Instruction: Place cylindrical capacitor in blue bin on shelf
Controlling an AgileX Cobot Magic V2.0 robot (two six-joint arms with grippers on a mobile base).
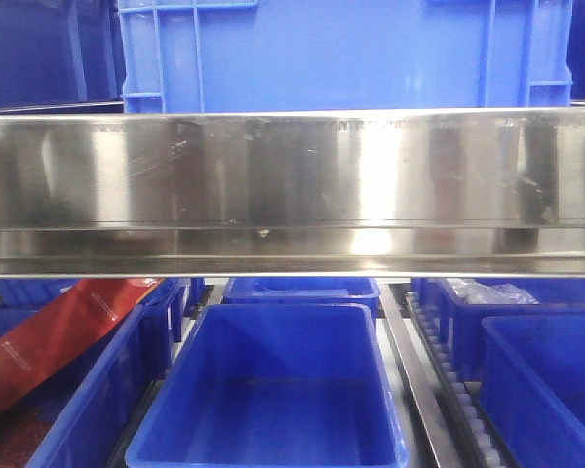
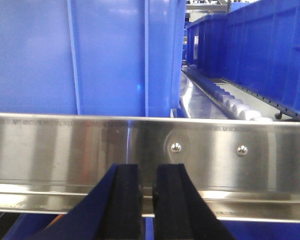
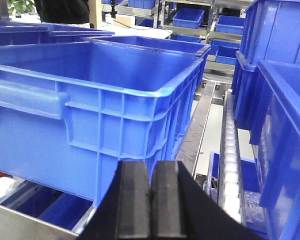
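The front view faces the shelf (image 1: 292, 185) rail straight on, close, peering into a bin (image 1: 273, 390) below. Both wrist views look forward over their tools; the left also shows that rail.

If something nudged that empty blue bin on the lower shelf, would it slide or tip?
The blue bin looks empty, so probably light. It appears to be rigid moulded plastic, so it likely keeps its shape. Wide and low, it seems likelier to slide than tip, especially beside the white roller track.
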